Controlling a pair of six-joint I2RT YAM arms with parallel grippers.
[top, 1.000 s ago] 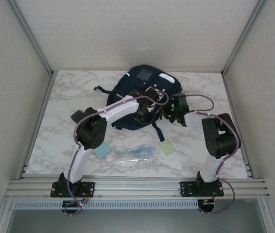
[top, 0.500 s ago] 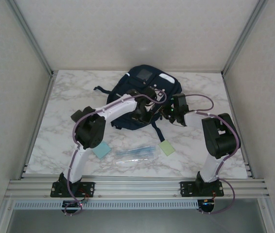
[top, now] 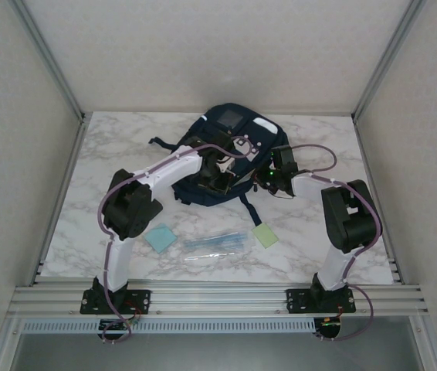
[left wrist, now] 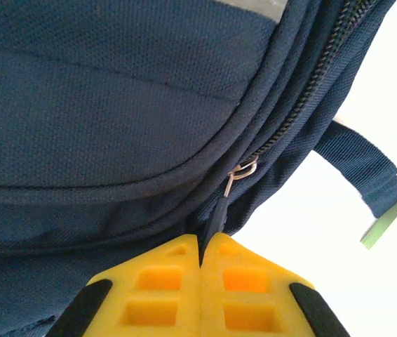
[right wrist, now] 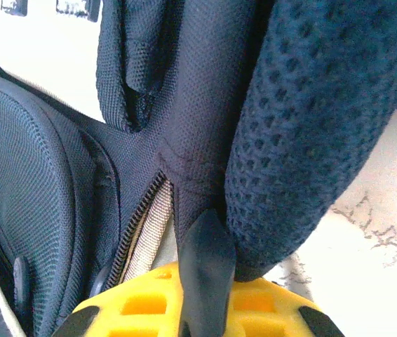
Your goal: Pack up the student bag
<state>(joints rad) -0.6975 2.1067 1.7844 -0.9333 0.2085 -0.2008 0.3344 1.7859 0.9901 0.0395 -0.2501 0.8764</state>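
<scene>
The bag [top: 215, 124] lay at the far middle of the table [top: 118, 166]. The left gripper [left wrist: 200, 254] was closed on its zipper pull [left wrist: 219, 208]. The right gripper [right wrist: 207, 291] pinched a fabric flap [right wrist: 205, 242] of the bag.

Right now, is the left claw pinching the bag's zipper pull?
Yes, the left claw is shut tight on the dark zipper pull that hangs from the bag.
</scene>
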